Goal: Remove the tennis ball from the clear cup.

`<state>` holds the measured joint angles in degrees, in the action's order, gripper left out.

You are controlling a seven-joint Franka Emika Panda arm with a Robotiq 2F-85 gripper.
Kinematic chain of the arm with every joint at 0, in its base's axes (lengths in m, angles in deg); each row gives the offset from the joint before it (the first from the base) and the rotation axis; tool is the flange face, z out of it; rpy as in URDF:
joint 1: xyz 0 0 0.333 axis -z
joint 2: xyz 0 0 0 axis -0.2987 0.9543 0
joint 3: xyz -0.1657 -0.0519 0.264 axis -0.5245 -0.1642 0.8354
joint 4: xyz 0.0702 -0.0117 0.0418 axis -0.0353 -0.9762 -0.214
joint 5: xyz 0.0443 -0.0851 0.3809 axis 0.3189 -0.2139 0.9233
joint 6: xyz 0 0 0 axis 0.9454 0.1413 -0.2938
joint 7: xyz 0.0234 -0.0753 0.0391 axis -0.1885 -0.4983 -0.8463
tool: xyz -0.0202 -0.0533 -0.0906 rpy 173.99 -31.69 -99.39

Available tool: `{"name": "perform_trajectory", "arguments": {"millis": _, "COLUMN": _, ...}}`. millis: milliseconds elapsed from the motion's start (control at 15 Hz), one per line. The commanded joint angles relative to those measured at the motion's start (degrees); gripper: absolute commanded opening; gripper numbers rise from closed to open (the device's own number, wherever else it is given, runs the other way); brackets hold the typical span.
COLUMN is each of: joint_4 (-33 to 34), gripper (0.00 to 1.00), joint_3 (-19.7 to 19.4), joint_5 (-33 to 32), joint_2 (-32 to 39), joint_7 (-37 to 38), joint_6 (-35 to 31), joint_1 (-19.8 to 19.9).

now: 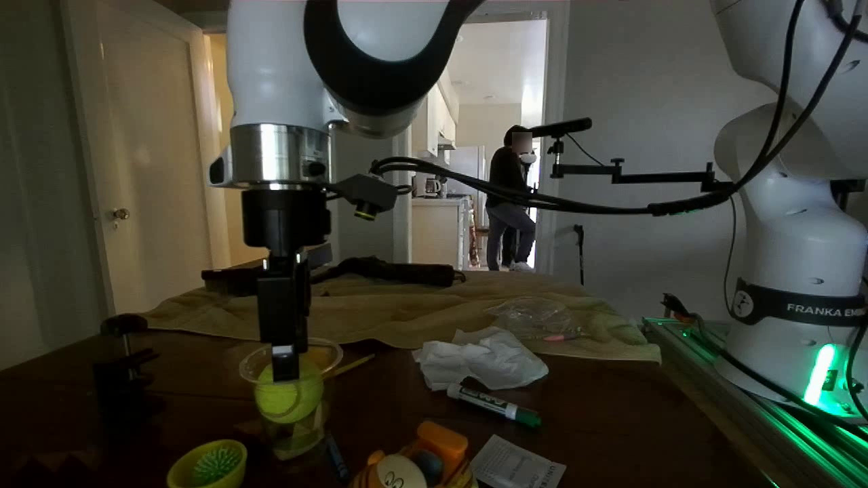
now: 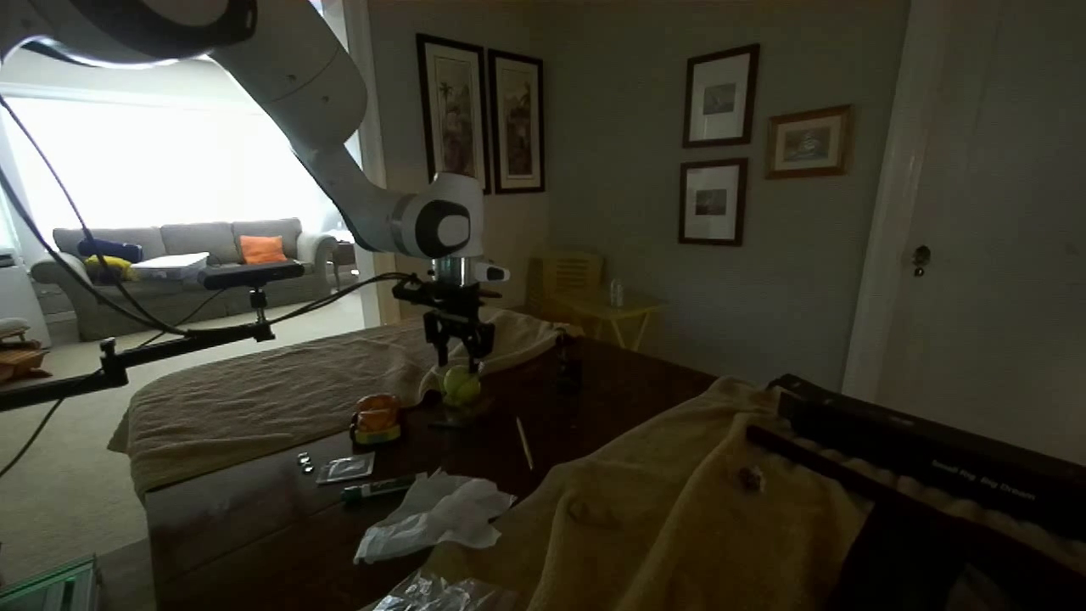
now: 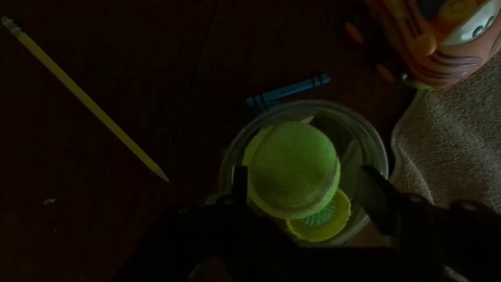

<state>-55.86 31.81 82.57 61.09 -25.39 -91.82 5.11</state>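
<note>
Hanging straight down over the clear cup (image 1: 296, 444), the claw (image 3: 304, 170) has its fingers (image 3: 376, 199) spread apart, one on each side of the tennis ball (image 3: 293, 168). In the wrist view there's an obvious gap between the ball and one finger; the opposite one overlaps the ball's edge from that angle, so it's hard to say if it's touching. Ball's sitting in the cup, up in the top part near the rim, with a good bit of see-through wall showing below it in an exterior view. The cup itself stands on the table (image 1: 610, 417) with a bunch of stuff around it. A blue crayon (image 3: 289, 89) lies just beside it, and a yellow pencil (image 3: 92, 105) is farther off with its sharp end nearest the cup. A small yellow cup (image 1: 180, 473) holding a green spiky thing (image 1: 217, 464) sits near it too, and in the wrist view it shows right through the clear plastic. There's also an orange toy (image 3: 438, 51) with a cartoon face. Further along are a green-capped marker (image 1: 494, 404), a crumpled white tissue (image 1: 478, 359) just beside that, and a printed packet (image 1: 519, 464). Tan cloth (image 1: 407, 318) covers part of the table, with a clear plastic bag (image 1: 532, 315) on it. Way back, a person (image 1: 505, 173) in a dark top is standing, face blurred.
</note>
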Motion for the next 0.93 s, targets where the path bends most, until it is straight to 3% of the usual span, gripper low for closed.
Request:
{"name": "perform_trajectory", "arguments": {"millis": 0, "joint_4": 2.43, "gripper": 0.83, "joint_3": -0.73, "joint_5": -1.8, "joint_2": 1.96, "joint_7": 1.5, "joint_6": 0.49, "joint_1": -1.1}}
{"name": "perform_trajectory", "arguments": {"millis": 467, "joint_4": 3.29, "gripper": 0.78, "joint_3": -1.22, "joint_5": -2.87, "joint_2": 2.99, "joint_7": 1.67, "joint_6": 0.78, "joint_1": -1.79}}
{"name": "perform_trajectory", "arguments": {"millis": 667, "joint_4": 3.06, "gripper": 0.58, "joint_3": -1.36, "joint_5": -3.18, "joint_2": 3.3, "joint_7": 1.73, "joint_6": 1.04, "joint_1": -1.9}}
{"name": "perform_trajectory", "arguments": {"millis": 733, "joint_4": 3.0, "gripper": 0.62, "joint_3": -1.36, "joint_5": -3.22, "joint_2": 3.45, "joint_7": 1.73, "joint_6": 1.03, "joint_1": -1.95}}
{"name": "perform_trajectory", "arguments": {"millis": 867, "joint_4": 2.86, "gripper": 0.57, "joint_3": -1.4, "joint_5": -3.43, "joint_2": 3.81, "joint_7": 1.69, "joint_6": 1.29, "joint_1": -2.09}}
